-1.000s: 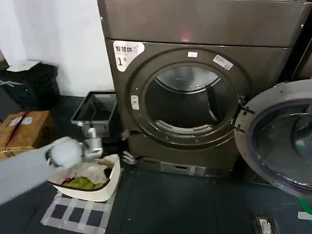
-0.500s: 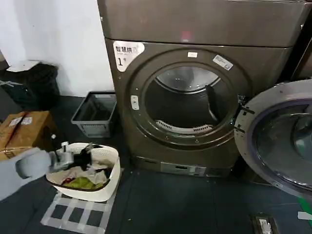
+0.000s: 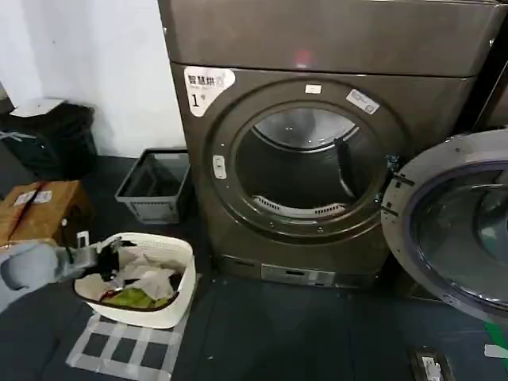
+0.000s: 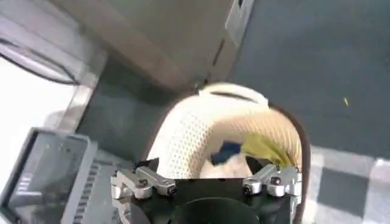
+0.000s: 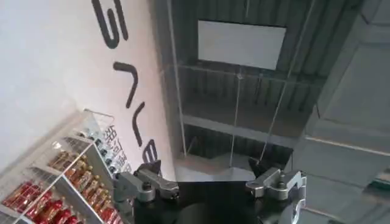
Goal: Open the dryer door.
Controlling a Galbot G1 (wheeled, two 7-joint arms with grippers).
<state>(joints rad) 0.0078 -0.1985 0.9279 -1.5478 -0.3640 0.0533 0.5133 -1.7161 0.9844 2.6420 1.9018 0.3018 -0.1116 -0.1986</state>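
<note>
Dim, soft indoor light; the left arm (image 3: 32,266) is motion-blurred.

The head camera looks forward and down from mid-distance at the dryer (image 3: 317,159) and floor. The left wrist camera looks closely down past its left gripper (image 4: 207,182) at the white laundry basket (image 4: 201,140), shared with the head view. The right wrist camera faces upward at a ceiling (image 5: 244,91).
</note>
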